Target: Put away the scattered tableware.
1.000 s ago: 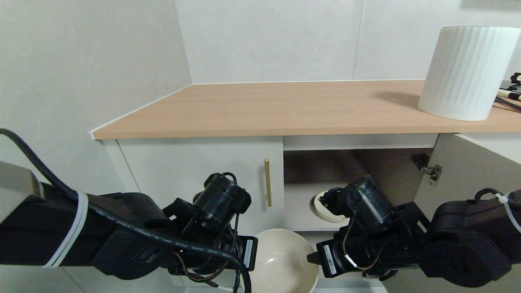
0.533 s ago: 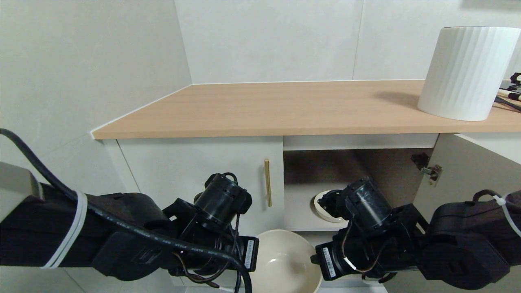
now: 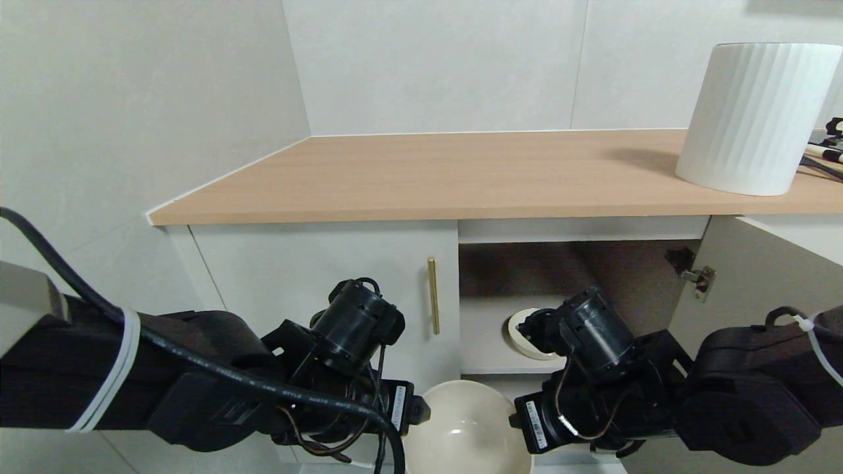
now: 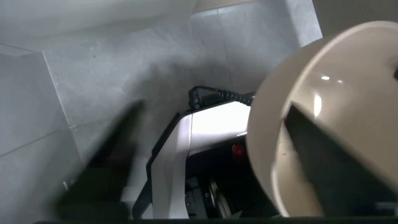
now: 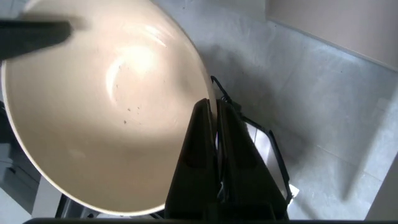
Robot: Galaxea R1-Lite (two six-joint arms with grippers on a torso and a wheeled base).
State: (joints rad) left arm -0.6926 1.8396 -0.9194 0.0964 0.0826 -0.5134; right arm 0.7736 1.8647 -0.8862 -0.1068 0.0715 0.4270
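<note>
1. One cabinet (image 3: 316,276) spans the middle of the head view under a counter (image 3: 428,178). Its right door (image 3: 757,283) stands open at the right edge, as it did a second ago, so the way in is ready. The back of the compartment is in deep shadow.
2. A ribbed white cylinder (image 3: 757,118) stands at the upper right, unmoved. The dark bits behind it are too small to tell.
3. The right gripper (image 3: 520,415), lower centre-right, is clenched on the bowl (image 3: 467,434). Its wrist view shows the fingers (image 5: 199,143) pinched together with the rim between them. It has barely moved.
4. The left gripper (image 3: 416,411), lower centre-left, touches the opposite rim. In its wrist view one finger lies over the bowl's inside and the other stands well clear of the outer wall. I judge it released, though that view is blurred.
5. The bowl sits at the bottom centre between the two grippers, in front of and below the open compartment. Over the last second it has sunk lower and slightly right, and the frame's bottom edge now cuts off more of it. It is not stowed yet, and it looks to be passing to the right gripper alone.
6. A plate (image 3: 517,336) lies on the shelf (image 3: 484,349) inside, mid-frame and unmoved. It is partly hidden behind the right gripper.
</note>
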